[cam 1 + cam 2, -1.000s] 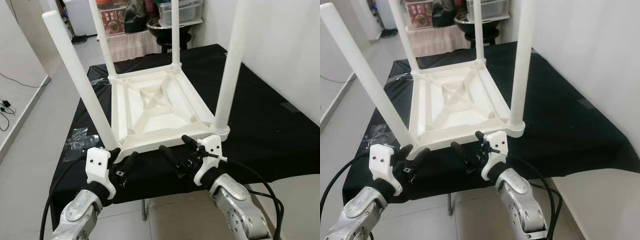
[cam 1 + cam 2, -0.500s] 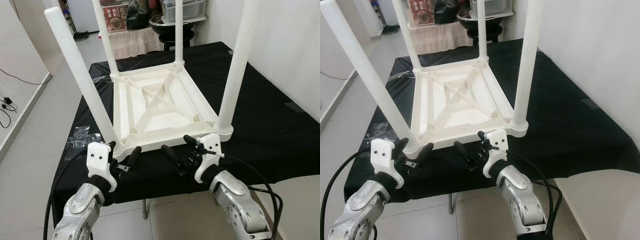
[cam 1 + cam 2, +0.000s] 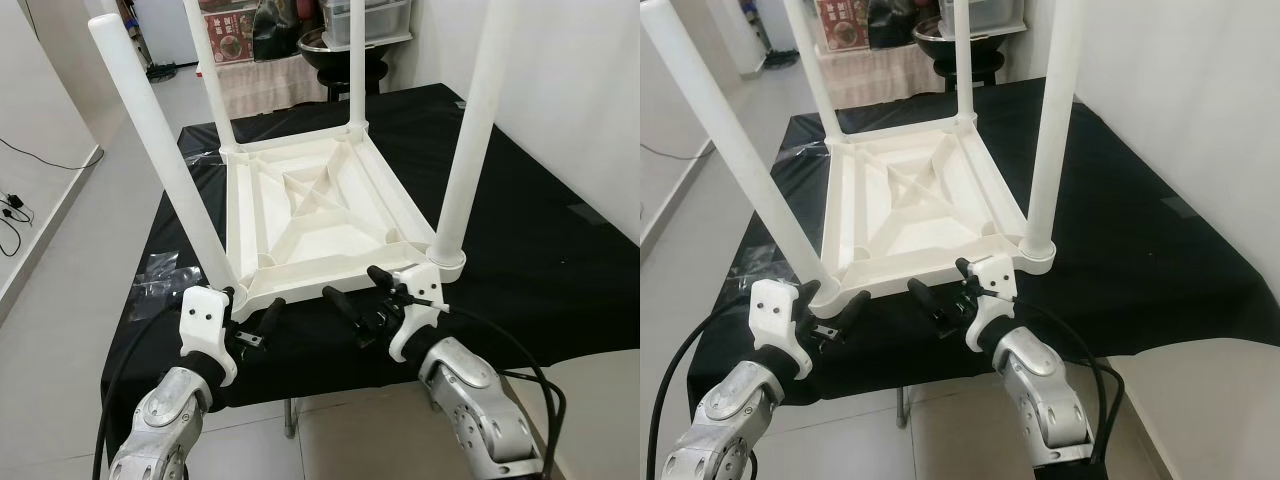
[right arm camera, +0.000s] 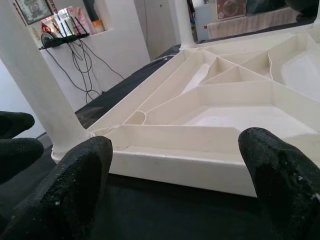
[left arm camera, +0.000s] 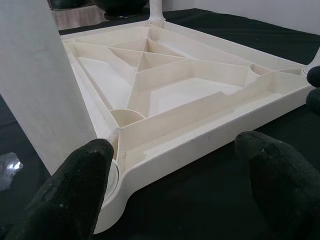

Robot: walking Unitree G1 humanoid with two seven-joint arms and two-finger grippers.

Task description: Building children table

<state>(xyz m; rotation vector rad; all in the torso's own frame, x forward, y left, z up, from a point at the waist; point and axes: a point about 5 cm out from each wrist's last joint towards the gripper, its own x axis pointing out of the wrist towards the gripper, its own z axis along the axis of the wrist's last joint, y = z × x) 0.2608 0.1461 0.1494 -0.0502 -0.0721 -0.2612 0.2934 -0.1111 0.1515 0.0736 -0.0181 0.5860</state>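
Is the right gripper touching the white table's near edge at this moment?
Apart. In the right wrist view, black cloth shows between the open right gripper and the upturned white table.

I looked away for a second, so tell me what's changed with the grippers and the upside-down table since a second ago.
The left gripper has eased forward to the near left corner of the white table, beside that corner's leg. The right gripper has crept a little closer to the near edge. Both sets of jaws stay open, holding nothing. The table stays upside down on the black cloth, all four legs up; the camera shifted slightly.
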